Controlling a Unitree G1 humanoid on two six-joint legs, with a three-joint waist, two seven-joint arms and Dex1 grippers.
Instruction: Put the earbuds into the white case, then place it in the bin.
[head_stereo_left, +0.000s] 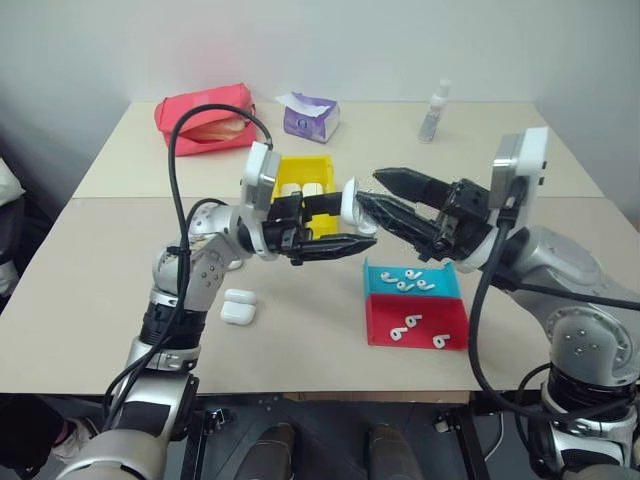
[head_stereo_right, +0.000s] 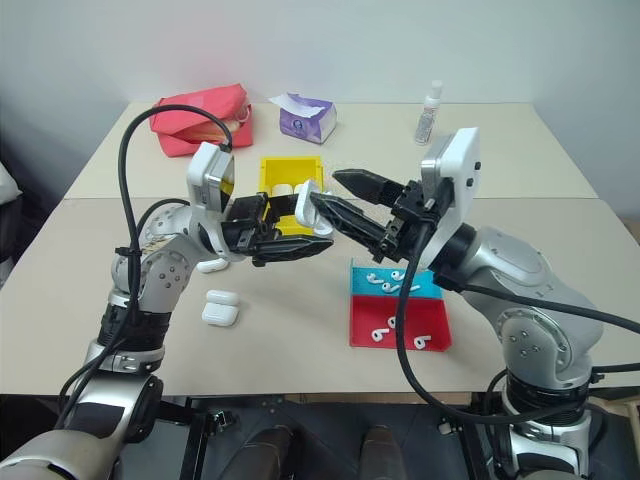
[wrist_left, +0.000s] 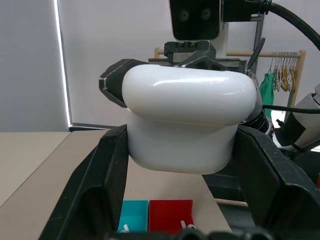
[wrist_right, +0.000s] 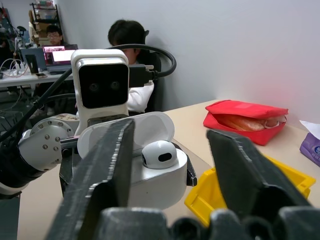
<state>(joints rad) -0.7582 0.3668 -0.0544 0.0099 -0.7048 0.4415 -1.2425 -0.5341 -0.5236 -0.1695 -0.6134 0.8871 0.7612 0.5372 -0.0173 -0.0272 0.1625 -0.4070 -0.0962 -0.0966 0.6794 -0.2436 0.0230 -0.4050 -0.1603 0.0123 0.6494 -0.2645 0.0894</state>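
No readable brand or label on anything I can see; the tissue pack's print is too small to make out.

Going left to right: red pouch (head_stereo_left: 205, 118) at the far left of the table (head_stereo_left: 80, 290), two spare closed cases (head_stereo_left: 238, 306) near my left arm. My left gripper (head_stereo_left: 335, 222) has its fingers pinching the white case (head_stereo_left: 353, 205), held up over the table mid-scene, just in front of the bin (head_stereo_left: 300, 182). The case's lid is flipped open, and one of the earbuds (wrist_right: 159, 153) sits in its well. In the left wrist view the case's long axis runs across between the two fingers.

Right gripper (head_stereo_left: 388, 197) comes in from the right, fingers spread, tips at the case, straddling it in the right wrist view.

More earbuds (head_stereo_left: 408, 279) lie in the cyan tray (head_stereo_left: 413, 283) and the red tray (head_stereo_left: 415, 322) just beside it, under my right arm. Purple tissue pack (head_stereo_left: 310, 116) and a clear bottle (head_stereo_left: 434, 111) at the far edge.
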